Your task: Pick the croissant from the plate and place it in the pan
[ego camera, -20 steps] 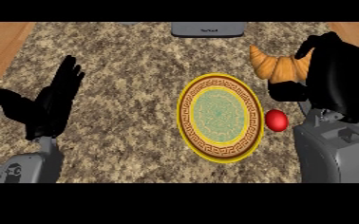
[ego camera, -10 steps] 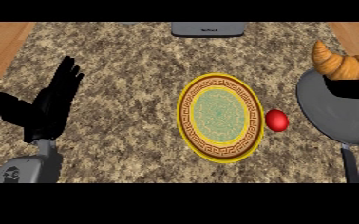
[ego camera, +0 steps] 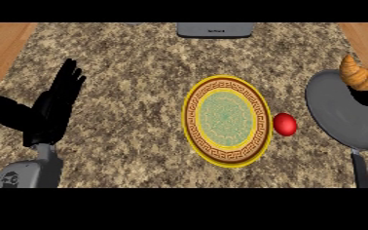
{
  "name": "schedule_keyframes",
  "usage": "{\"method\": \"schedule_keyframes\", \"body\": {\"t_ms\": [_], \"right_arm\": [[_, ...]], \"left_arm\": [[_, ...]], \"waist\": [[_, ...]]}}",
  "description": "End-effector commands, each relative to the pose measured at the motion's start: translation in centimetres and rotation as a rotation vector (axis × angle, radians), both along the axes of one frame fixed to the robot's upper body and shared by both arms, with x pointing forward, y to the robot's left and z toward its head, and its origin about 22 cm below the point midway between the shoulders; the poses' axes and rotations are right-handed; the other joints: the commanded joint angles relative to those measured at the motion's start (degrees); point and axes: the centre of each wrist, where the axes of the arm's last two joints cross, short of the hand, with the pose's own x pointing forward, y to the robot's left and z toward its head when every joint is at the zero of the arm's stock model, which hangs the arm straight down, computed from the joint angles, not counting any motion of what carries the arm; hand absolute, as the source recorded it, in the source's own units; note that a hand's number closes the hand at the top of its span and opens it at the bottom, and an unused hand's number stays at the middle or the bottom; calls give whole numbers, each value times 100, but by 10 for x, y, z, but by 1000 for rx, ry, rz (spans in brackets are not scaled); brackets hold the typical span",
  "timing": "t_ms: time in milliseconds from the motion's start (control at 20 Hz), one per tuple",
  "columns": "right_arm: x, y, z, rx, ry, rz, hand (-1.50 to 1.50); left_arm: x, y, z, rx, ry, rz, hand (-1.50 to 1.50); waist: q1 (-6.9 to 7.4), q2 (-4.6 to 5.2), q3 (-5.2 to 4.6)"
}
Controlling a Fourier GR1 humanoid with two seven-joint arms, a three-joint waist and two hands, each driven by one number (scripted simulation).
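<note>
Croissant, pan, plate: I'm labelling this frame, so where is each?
croissant [ego camera: 354, 73], head view, on its golden curved body.
pan [ego camera: 334, 109], head view, on its bare grey inside.
plate [ego camera: 227, 117], head view, on its green centre.

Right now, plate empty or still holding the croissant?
Empty. The plate shows only its patterned face; the croissant is in the right hand above the far side of the pan, by the view's right edge.

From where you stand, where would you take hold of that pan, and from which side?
Probably by the handle. The pan lies flat at the counter's right edge, its dark handle running toward the robot, so a hand coming in from the near right could wrap it. The croissant is held above the far side, well away from that grip.
</note>
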Motion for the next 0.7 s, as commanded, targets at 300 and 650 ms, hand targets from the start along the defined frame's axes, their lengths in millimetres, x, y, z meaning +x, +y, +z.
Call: {"method": "schedule_keyframes", "body": {"t_ms": [300, 650], "right_arm": [[23, -35, -69, -10, 163, -15, 150], [26, -44, -100, 283, 216, -95, -150]], "left_arm": [[8, -6, 14, 12, -11, -3, 0], [12, -4, -2, 9, 9, -13, 0]], "waist": [[65, 16, 2], [103, 43, 8]]}}
